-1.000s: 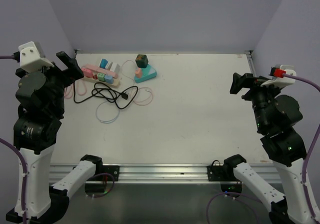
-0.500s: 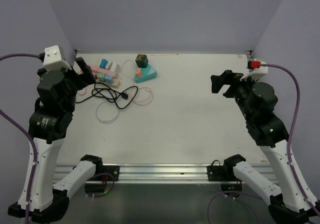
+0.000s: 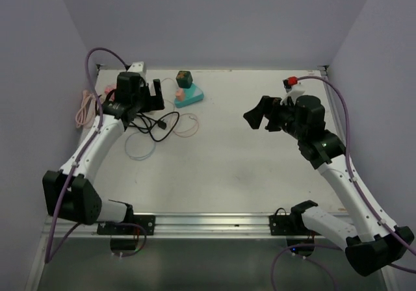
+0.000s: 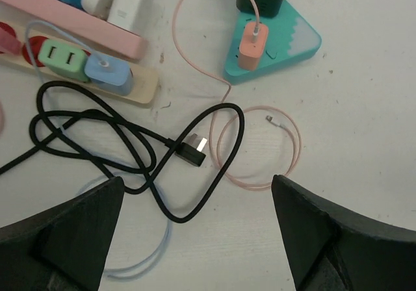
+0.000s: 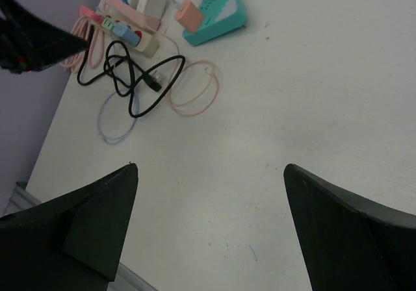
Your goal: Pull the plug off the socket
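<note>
Plug sits in the teal socket, ahead of the left jaws.
Bench carries both. The left jaws are spread wide above a looped black cable. The right jaws, also spread, hang well apart from the socket.

A white table stands between plain lilac walls. In its far left part lies a loose black cable, looped over itself several times, its end with bare metal pins resting flat on the tabletop. A thin pink cable curls into a ring just right of it, overlapping the black loop. A pale blue cable forms a ring on the near side, partly under the black one. A bundled pink cord lies at the left edge.
</note>
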Robot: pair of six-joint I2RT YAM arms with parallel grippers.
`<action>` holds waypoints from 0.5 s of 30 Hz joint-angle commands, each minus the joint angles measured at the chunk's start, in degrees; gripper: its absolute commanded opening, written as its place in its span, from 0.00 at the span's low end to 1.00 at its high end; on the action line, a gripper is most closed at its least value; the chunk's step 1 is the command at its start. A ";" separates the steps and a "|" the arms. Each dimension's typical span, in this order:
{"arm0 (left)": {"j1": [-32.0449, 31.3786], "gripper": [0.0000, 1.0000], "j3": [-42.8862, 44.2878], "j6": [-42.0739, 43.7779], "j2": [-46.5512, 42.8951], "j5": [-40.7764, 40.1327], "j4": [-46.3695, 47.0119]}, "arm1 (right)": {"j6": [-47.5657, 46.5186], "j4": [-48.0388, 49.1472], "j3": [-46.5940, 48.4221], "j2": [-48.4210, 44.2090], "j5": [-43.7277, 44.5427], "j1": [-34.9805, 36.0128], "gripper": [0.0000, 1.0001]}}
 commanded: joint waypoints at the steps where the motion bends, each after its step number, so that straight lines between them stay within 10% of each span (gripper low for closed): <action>1: -1.12 1.00 5.51 -0.85 7.76 4.40 8.67 | 0.83 1.82 -2.61 -0.66 -6.84 0.15 0.99; 15: -6.31 0.92 25.92 1.95 39.32 -7.02 14.04 | 1.18 -0.20 -8.59 -6.81 -5.79 0.15 0.99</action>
